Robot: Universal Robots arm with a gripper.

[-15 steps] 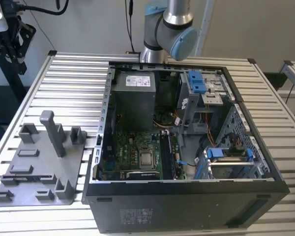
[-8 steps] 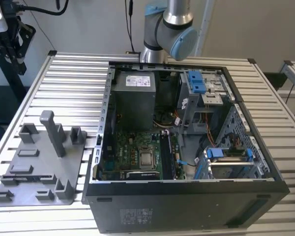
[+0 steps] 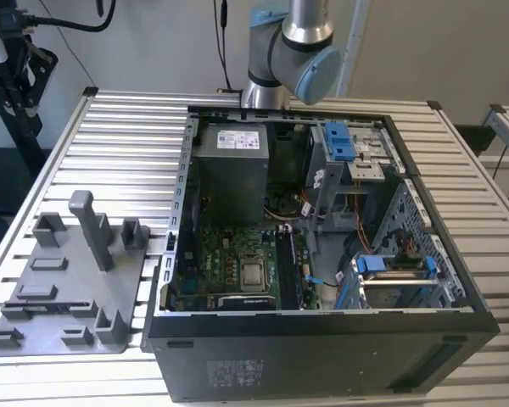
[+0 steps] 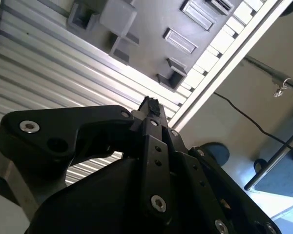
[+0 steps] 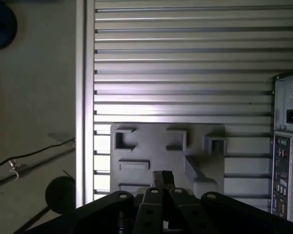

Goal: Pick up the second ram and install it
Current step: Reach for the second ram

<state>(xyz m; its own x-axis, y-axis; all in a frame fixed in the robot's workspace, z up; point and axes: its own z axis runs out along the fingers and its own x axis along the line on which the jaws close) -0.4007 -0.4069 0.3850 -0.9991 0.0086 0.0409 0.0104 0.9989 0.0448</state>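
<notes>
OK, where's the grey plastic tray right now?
In the exterior view, the grey plastic tray lies on the slatted table at the exterior view's left, right beside the open computer case.

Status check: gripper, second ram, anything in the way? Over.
Gripper shut, second ram not in it. Grey tray ahead, nothing between.

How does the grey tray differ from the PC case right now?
The tray is light grey; the case is black. The tray is low and flat, with short blocks and one post; the case is a far bigger, deep box. The case lies open, its boards showing; the tray is a solid plate. Both rest side by side on the slatted table.
</notes>
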